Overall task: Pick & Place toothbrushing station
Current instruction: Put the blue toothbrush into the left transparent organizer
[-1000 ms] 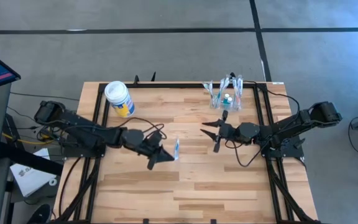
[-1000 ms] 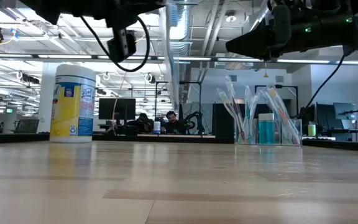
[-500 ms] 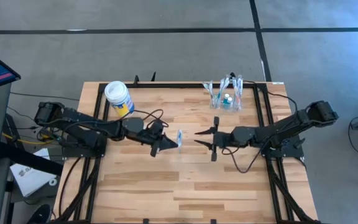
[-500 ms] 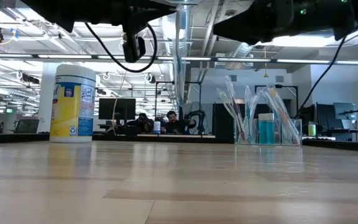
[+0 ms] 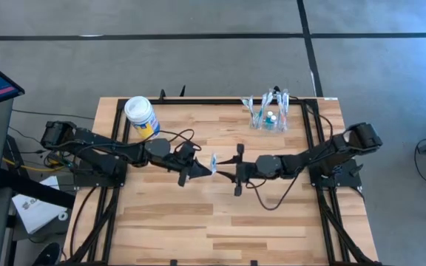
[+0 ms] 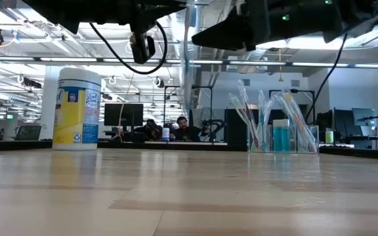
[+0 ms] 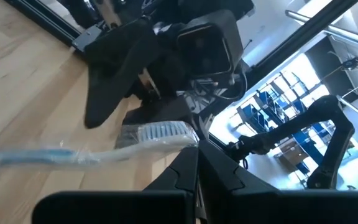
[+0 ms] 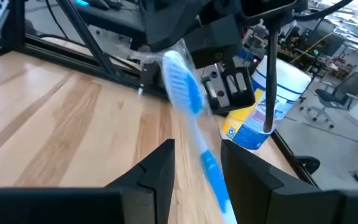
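Standing at the back right of the butcher-block table [image 5: 220, 222], a clear plastic cup [image 5: 271, 120] holds several toothbrushes leaning outward at angles; seen level from the table top, it also holds something teal-blue low inside [image 6: 281, 139], though what that is I cannot tell. At the back left a yellow-and-blue wipes canister [image 5: 141, 117] with a white lid stands upright, well apart from the cup.

Near the middle of the table, both arms meet above the wood. The left gripper [image 5: 202, 170] has its fingers pressed together on a blue-and-clear toothbrush [image 5: 213, 163], pinching it by one end; in the left wrist view the brush lies sideways with its white bristled head [image 7: 160, 132] at the gripper's fingertips. The right gripper [image 5: 237, 172] faces it from the right with its fingers spread apart, one finger on either side of the brush. In the right wrist view the blue handle [image 8: 194, 134] runs between the two dark fingers [image 8: 153, 174], and I cannot tell whether they touch it.
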Tool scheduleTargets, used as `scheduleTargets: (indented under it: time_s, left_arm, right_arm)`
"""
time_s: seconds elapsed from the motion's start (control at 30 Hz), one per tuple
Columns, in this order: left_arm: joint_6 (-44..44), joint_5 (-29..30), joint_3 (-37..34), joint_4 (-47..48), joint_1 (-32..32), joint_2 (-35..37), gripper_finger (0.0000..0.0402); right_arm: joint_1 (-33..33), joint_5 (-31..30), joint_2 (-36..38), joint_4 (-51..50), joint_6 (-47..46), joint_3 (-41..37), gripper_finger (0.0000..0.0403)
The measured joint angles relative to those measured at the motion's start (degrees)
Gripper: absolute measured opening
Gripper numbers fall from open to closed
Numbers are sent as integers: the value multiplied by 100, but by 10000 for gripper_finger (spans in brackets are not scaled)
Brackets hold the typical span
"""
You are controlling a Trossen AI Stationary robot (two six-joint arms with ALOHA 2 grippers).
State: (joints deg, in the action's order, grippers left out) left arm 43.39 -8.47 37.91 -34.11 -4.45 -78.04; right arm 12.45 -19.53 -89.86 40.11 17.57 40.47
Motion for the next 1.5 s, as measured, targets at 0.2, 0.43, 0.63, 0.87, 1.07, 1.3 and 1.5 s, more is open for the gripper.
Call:
scheduleTargets:
  time_s: [0.2, 0.43, 0.63, 0.87, 1.07, 1.3, 1.5]
  left_arm:
    - [-10, -2, 0, -5, 0, 0, 0]
    - [-12, 0, -2, -28, 0, 0, 0]
    - [-12, -53, -2, -26, -2, 0, 0]
    - [-10, -52, -2, -26, -2, 0, 0]
    - [-10, -48, -2, -33, 0, 2, 2]
    - [-10, -152, -4, -24, -2, 2, 26]
    - [11, -509, -4, -31, -2, 2, 57]
  right_arm:
    - [6, -11, -344, 15, -1, 225, 120]
    - [7, -18, -609, -2, 3, 513, 120]
    - [7, -24, -604, 17, 43, 574, 118]
    - [7, -26, -604, 19, 43, 573, 77]
    - [35, -4, -604, 1, 105, 569, 11]
    - [28, -2, -604, 16, -4, 569, 6]
    - [28, -3, -604, -20, -109, 569, 4]
